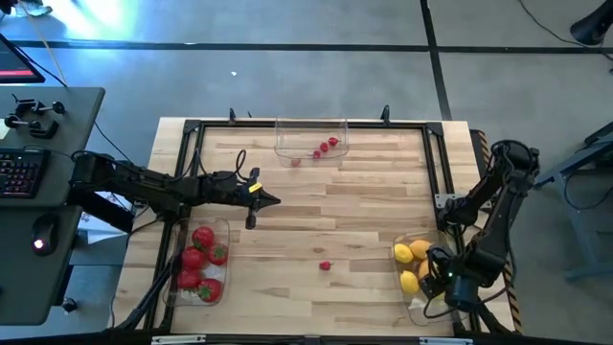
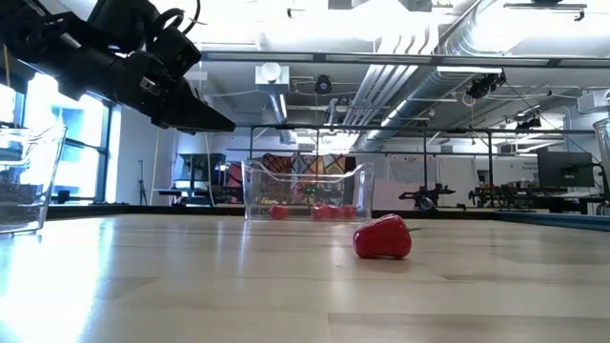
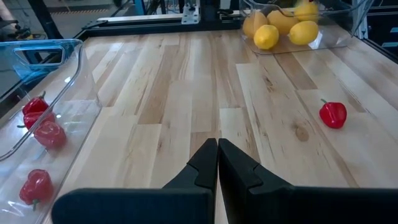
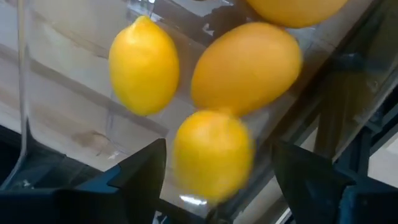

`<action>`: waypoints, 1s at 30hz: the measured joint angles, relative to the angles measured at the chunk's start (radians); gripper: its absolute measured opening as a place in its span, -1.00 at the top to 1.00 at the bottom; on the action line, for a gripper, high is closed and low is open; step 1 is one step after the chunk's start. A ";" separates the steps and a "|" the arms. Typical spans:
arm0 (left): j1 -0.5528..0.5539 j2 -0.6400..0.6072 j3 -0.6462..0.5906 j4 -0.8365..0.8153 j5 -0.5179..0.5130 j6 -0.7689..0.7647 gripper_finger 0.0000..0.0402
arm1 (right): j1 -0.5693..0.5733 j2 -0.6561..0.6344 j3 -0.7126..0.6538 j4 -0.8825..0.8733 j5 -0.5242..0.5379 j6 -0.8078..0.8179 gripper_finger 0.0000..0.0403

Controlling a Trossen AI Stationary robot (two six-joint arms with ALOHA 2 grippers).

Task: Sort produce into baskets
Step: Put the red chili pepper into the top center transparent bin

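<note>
One small red fruit (image 1: 326,265) sits loose on the table (image 1: 316,230), out in the open between the tomato bin (image 1: 198,261) and the lemon bin (image 1: 418,268). The berry bin (image 1: 312,139) is at the far edge. The left gripper (image 1: 271,200) hangs above the wood, fingers pinched together on nothing. The right gripper (image 4: 214,165) is spread wide over the lemon bin, a yellow lemon (image 4: 211,152) between its fingers.

grey floor (image 1: 287,86), desk (image 1: 38,192), ceiling ducts (image 2: 457,48).
</note>
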 joint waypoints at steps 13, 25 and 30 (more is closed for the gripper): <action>0.000 0.000 0.000 0.000 0.000 0.000 1.00 | -0.023 -0.001 0.001 0.076 -0.001 -0.065 -0.12; 0.000 0.000 0.000 0.000 -0.004 0.000 1.00 | -0.206 -0.006 0.040 0.056 0.035 -0.396 0.41; 0.000 0.000 0.000 -0.001 -0.004 0.000 1.00 | -0.245 -0.006 0.171 -0.071 0.135 -0.497 0.35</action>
